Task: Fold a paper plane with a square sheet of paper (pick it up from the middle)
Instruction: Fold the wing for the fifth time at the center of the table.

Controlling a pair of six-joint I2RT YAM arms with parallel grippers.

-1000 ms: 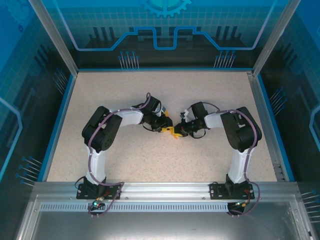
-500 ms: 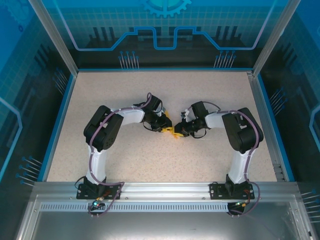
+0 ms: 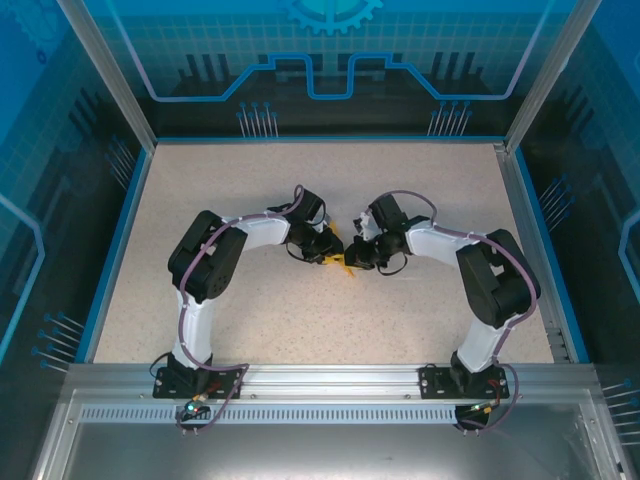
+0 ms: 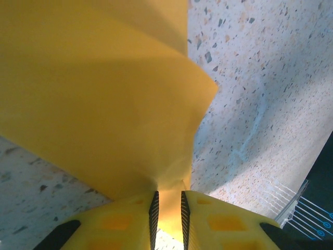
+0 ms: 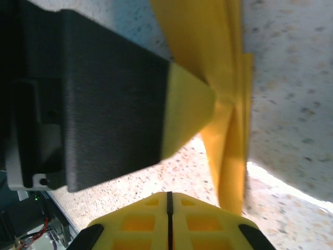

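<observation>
The orange-yellow sheet of paper [image 4: 104, 94] is folded into layers and hangs just above the table. My left gripper [image 4: 167, 200] is shut on its pinched lower edge, and the paper fans out ahead of the fingers. From above, a small piece of the paper [image 3: 343, 263] shows between the two gripper heads at the table's middle. My right gripper [image 5: 168, 194] is shut with nothing between its jaws. The folded paper [image 5: 229, 130] stands just to its right, edge on. The left gripper's black and yellow finger [image 5: 114, 104] is close in front of the right wrist camera.
The speckled beige table [image 3: 300, 190] is bordered by a blue rim and glass walls. Both arms bend inward, with the left gripper [image 3: 328, 250] and the right gripper [image 3: 356, 251] nearly touching. Free table lies all around them.
The right arm has swung, its elbow moving out to the right and its gripper head shifting slightly back and left. Less paper shows from above now. The left arm has hardly moved.
</observation>
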